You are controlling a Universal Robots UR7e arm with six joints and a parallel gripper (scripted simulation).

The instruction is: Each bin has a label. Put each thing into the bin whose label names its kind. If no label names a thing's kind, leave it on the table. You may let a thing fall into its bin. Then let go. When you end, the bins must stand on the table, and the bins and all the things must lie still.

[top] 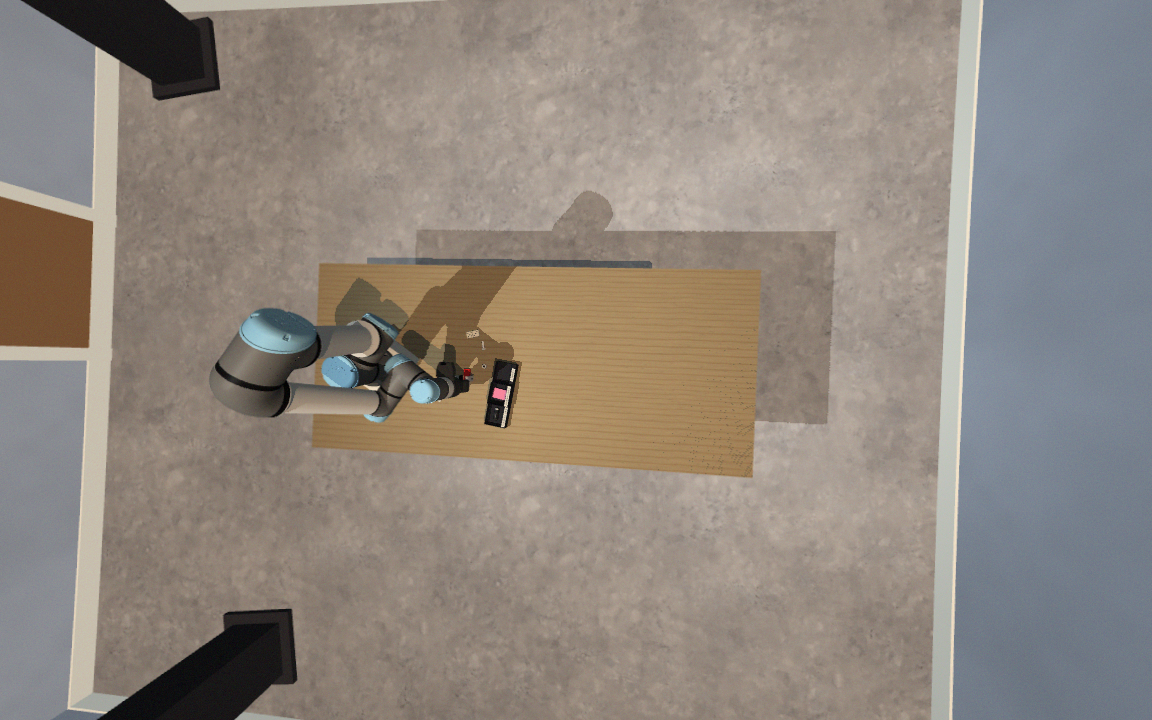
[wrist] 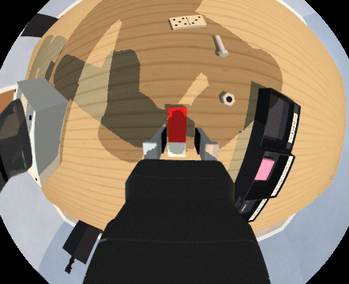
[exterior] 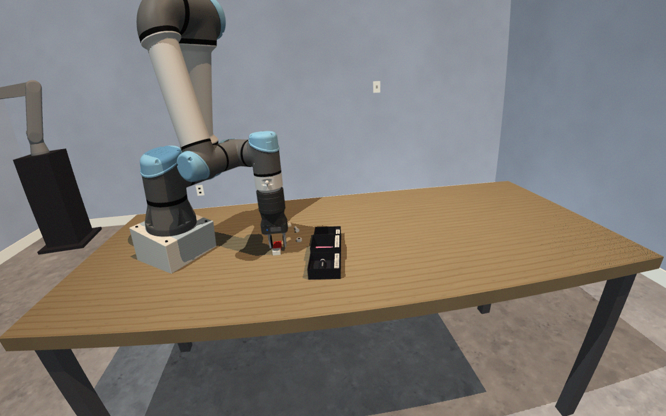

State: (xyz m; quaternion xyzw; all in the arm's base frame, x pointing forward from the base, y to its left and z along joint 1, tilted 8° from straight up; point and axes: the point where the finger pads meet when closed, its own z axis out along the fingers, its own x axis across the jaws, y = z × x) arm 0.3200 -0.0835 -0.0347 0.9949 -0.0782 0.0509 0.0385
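The gripper [wrist: 178, 148] hangs low over the wooden table [exterior: 428, 248], its fingers spread to either side of a small red and white block [wrist: 177, 128] but not pinching it. The block rests on the table, just beside a row of three black bins [exterior: 325, 256]. A hex nut [wrist: 227, 97], a bolt [wrist: 219, 46] and a domino [wrist: 187, 21] lie farther off.
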